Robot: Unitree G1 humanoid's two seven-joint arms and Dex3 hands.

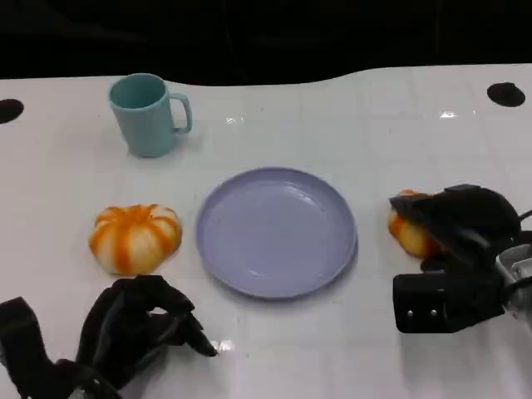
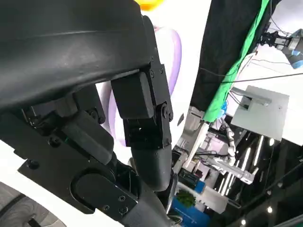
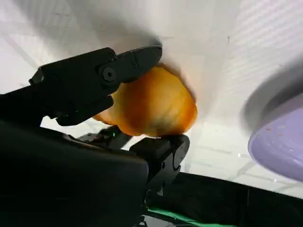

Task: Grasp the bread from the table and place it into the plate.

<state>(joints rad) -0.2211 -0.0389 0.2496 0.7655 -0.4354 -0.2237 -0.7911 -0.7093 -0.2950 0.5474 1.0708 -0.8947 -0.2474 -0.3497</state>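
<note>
A golden-orange bread (image 1: 407, 234) lies on the white table to the right of the lilac plate (image 1: 274, 233). My right hand (image 1: 461, 229) reaches over it from the right. In the right wrist view the bread (image 3: 154, 104) sits between a finger on one side and the thumb on the other, both touching it, with the plate's rim (image 3: 279, 142) close by. The bread still looks to be on the table. My left hand (image 1: 137, 328) rests at the near left, fingers curled in around nothing; the left wrist view shows this hand (image 2: 142, 118) with the plate's edge (image 2: 174, 52) beyond it.
A round orange-and-white striped bun (image 1: 135, 237) sits left of the plate, just beyond my left hand. A teal mug (image 1: 145, 112) stands at the back left. The table's far edge runs along a dark background.
</note>
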